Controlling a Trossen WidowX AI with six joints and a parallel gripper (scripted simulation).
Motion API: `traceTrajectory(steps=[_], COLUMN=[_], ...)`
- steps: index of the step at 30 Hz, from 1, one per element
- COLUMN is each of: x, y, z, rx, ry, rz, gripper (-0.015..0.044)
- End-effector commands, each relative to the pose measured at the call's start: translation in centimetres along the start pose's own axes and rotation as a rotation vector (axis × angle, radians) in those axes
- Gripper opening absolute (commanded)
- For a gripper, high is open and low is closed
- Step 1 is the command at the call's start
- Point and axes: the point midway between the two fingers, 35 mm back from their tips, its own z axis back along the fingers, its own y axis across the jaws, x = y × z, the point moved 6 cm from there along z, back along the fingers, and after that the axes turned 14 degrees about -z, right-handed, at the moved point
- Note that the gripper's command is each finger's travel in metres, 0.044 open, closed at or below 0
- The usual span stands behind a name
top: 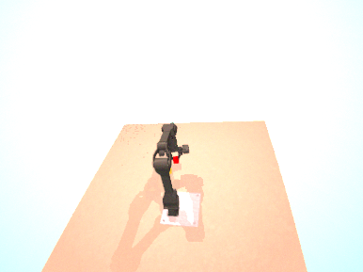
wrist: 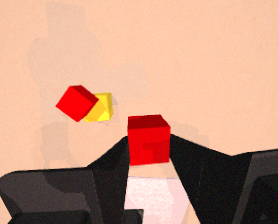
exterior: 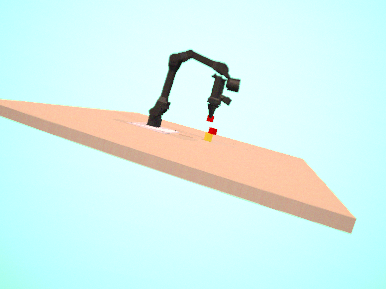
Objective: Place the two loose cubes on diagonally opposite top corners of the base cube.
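The yellow base cube (exterior: 208, 137) (wrist: 104, 108) stands on the table; a bit of it shows beside the arm in the top view (top: 170, 170). One red cube (exterior: 213, 131) (wrist: 75, 104) sits on its top, offset over one corner, and covers part of it in the wrist view. My gripper (exterior: 210, 117) (wrist: 147, 139) is shut on the other red cube (top: 176, 160) (exterior: 210, 119) (wrist: 149, 147). It holds that cube above the stack, with a visible gap below it in the exterior view. In the wrist view the held cube appears right of and below the stack. The arm hides the seated red cube in the top view.
A pale base plate (top: 190, 211) (exterior: 167, 130) (wrist: 152, 195) lies under the arm's foot. The wooden table (top: 244, 192) (exterior: 260, 169) carries everything. The arm's shadows fall across the table near the cubes.
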Motion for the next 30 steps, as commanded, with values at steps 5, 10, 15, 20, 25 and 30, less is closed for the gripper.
traceTrajectory(steps=[5,10,15,20,25,30], x=[-0.4,-0.7,-1.1,-1.4,-1.4,-1.4], y=[1.9,3.2,4.4,5.5,5.5,5.5], z=[0.0,-0.1,-0.1,-0.2,-0.2,-1.6], rx=[-0.003,-0.002,0.000,0.001,0.001,0.000], ry=[-0.002,-0.001,0.000,0.001,0.001,0.006], rz=[0.293,0.485,0.677,0.843,0.849,0.837], gripper=[0.0105,0.0105,0.0105,0.0105,0.0105,0.0105])
